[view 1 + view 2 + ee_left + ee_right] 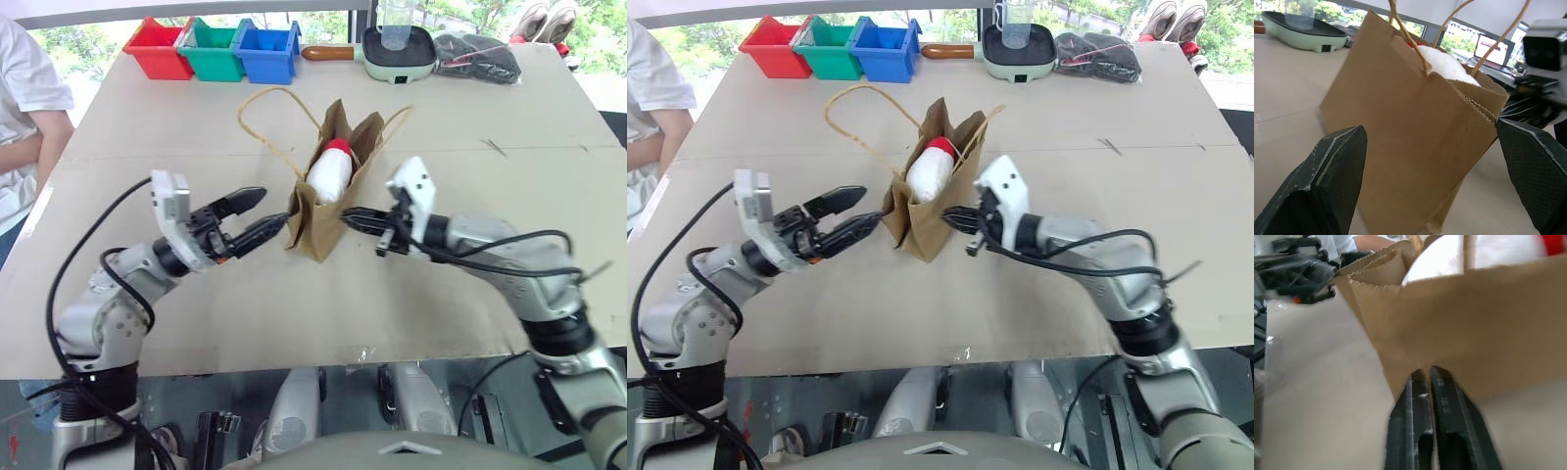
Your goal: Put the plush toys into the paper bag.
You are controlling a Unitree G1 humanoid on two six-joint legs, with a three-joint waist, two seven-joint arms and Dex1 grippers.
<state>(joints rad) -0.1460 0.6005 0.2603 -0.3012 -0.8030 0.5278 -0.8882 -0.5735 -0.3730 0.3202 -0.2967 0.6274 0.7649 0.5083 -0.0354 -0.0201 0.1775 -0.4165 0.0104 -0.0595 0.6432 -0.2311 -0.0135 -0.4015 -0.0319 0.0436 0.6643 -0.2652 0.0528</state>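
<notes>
Paper bag (328, 196) stands mid-table, rocket plush (330, 174) poking out the top. My left gripper (257, 218) gapes empty beside it; right gripper (355, 217) pinched closed, empty, at the bag wall — a nudge could tip it.

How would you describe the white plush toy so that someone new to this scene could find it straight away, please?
Start from the wide beige table and find the brown paper bag standing near its middle, between the left gripper and the right gripper. The white plush toy pokes out of the bag's open top. Its red tip and soft white body set it apart from the hard plastic bins at the far edge.
</notes>
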